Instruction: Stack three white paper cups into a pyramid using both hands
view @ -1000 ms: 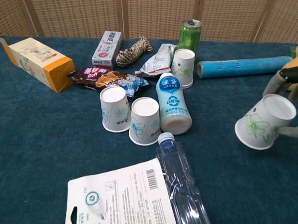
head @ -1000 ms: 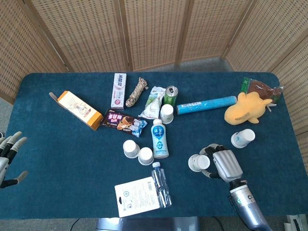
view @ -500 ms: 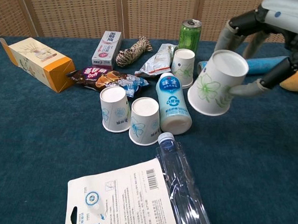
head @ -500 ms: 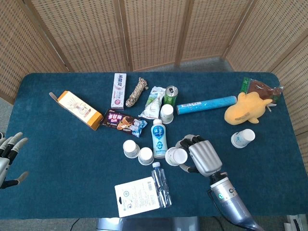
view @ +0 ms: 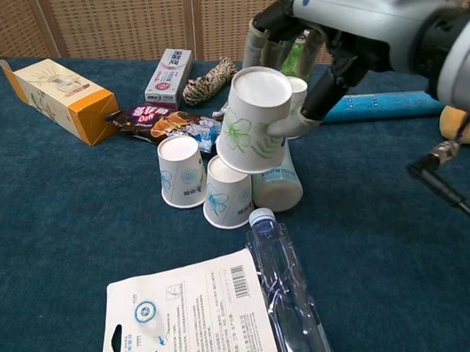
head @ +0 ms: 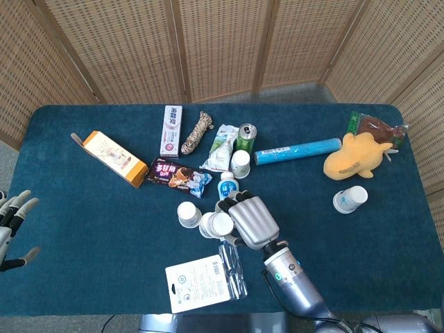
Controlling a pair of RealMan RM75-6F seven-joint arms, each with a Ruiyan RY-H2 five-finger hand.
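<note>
White paper, flower-printed, the third upside-down cup hangs gripped in the right hand just above the two base cups standing side by side, not yet released, while the left hand idles spread.

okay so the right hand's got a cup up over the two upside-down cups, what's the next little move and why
Probably nudge the held cup slightly toward the robot's left and level it, then lower it. The right hand holds it tilted, and it seems to hang mostly over the right base cup rather than over the seam with the left base cup. The left hand idles, open, at the table's edge.
</note>
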